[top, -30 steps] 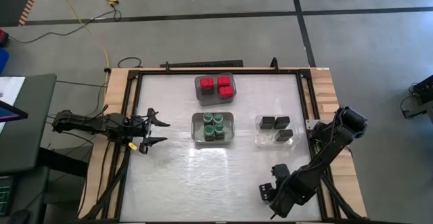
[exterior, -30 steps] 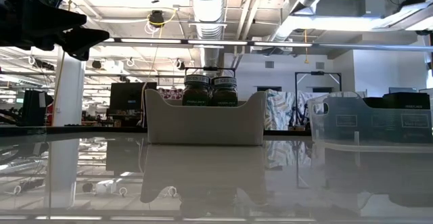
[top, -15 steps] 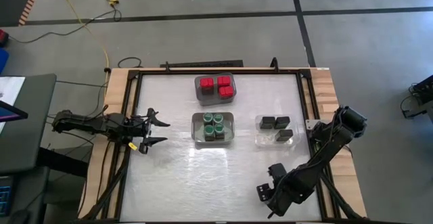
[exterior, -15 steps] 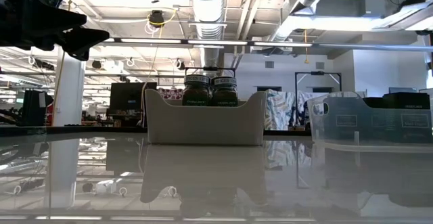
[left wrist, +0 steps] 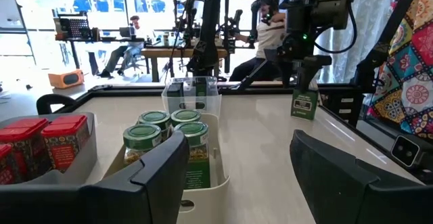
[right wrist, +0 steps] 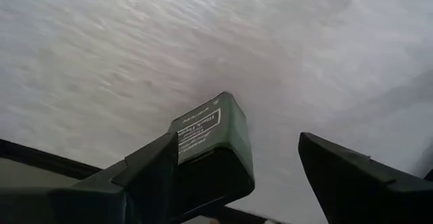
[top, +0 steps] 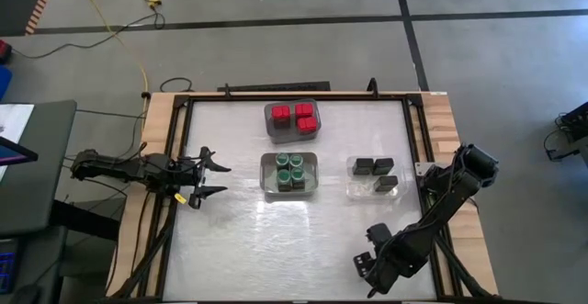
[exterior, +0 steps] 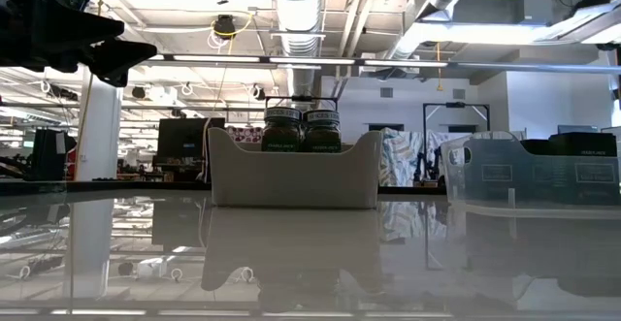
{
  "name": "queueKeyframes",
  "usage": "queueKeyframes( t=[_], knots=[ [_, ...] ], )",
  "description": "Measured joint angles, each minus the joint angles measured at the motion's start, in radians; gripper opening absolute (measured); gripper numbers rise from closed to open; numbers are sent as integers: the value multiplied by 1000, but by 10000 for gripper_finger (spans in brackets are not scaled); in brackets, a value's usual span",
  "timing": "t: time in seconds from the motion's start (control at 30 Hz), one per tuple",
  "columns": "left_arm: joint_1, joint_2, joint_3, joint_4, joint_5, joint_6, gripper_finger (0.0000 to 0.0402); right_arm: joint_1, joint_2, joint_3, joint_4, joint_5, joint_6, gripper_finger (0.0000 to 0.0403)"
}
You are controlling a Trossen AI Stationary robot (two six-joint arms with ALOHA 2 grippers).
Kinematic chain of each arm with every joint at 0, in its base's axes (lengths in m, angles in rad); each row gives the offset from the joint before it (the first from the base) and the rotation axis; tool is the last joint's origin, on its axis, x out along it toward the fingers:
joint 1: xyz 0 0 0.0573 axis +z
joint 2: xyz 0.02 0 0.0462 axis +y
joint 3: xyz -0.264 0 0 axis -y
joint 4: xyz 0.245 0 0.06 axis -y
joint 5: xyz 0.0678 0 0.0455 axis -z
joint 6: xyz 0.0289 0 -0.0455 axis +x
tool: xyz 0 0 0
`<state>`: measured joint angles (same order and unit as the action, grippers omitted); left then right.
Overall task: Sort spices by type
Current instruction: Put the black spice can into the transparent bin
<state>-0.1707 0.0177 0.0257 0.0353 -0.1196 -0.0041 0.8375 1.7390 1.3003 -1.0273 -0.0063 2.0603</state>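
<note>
Dark rectangular spice tin [right wrist: 211,149]: small, rigid, probably light with slick flat faces, best pinched across its narrow sides; it sits on the white tabletop [top: 276,240] near the front edge, between the right gripper's [top: 366,264] spread fingers, not clamped. Open table lies between it and the clear plastic bin of dark tins [top: 375,176]; left gripper [top: 209,177] waits half-open and empty at the left edge

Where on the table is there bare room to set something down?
Free: the table strip between the left gripper and the green-jar bin, and everything nearer than the bins except the front right, where the right gripper and the dark tin are. Crowded: the middle, around the red-tin bin and clear bin.
</note>
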Motion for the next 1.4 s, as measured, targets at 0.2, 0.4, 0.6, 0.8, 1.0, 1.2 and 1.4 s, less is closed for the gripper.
queueKeyframes(
  t=[0.2,0.4,0.6,0.8,1.0,1.2,1.4],
  knots=[
    [0,0,0,0,0,0,247,0,0,0,-10,-1,-22,329],
    [0,0,0,0,0,0,247,0,0,0,-25,-70,90,329],
    [0,0,0,0,0,0,247,9,0,0,-27,-130,207,329],
    [0,0,0,0,0,0,247,9,0,0,-83,-123,159,329],
    [0,0,0,0,0,0,247,9,-16,-1,-144,-40,7,329],
    [0,0,0,0,0,0,247,21,-97,-1,-105,44,-212,329],
    [0,0,0,0,0,0,247,73,-170,0,16,49,-573,327]
  ],
)
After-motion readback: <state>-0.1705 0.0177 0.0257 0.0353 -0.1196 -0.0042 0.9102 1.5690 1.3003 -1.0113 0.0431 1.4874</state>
